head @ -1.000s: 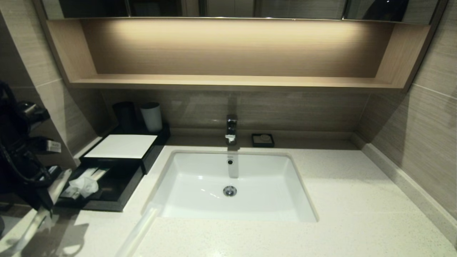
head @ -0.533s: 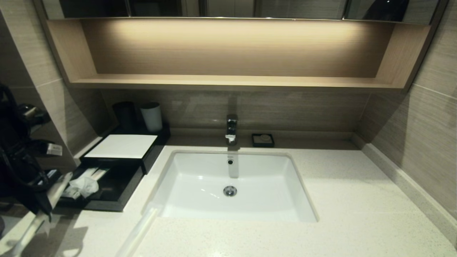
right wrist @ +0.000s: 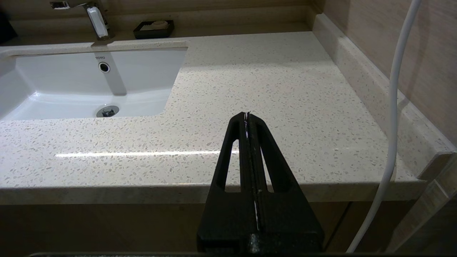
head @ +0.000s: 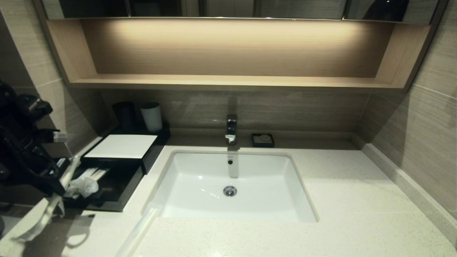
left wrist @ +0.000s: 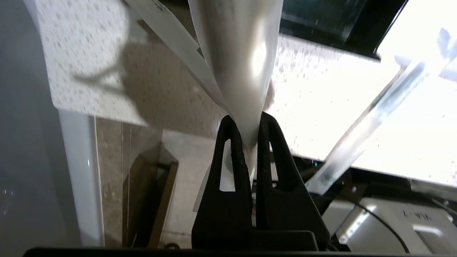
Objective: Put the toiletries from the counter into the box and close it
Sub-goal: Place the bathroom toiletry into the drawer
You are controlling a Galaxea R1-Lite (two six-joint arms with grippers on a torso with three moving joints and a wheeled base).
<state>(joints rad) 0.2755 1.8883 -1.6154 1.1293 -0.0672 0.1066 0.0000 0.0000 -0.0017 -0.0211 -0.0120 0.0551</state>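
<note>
A: Where is the left gripper (left wrist: 246, 123)?

B: At the left edge of the head view, over the front left corner of the table (head: 342, 200), just beside the open drawer of the box (head: 117, 157). Its fingers (left wrist: 228, 157) are clamped on long clear-wrapped packets (left wrist: 237, 53), which hang away from the tips.

A: How many packets?

B: Two at least, I think; the wrappers overlap in the left wrist view, so the count is uncertain. In the head view one pale strip (head: 50, 210) dangles below the arm and throws a shadow on the table.

A: And the box?

B: Its white top panel (head: 121, 145) lies flat, and the drawer stands pulled out toward the front. Inside lie a crumpled white packet (head: 84, 185) and thin wrapped ones (head: 93, 174) behind it.

A: Anything left on the table?

B: One long clear packet (head: 137, 230) lies at the sink's (head: 232, 210) front left corner.

A: The right gripper (right wrist: 247, 114)?

B: Parked off the table's front edge at the right, fingers pressed together on nothing.
</note>
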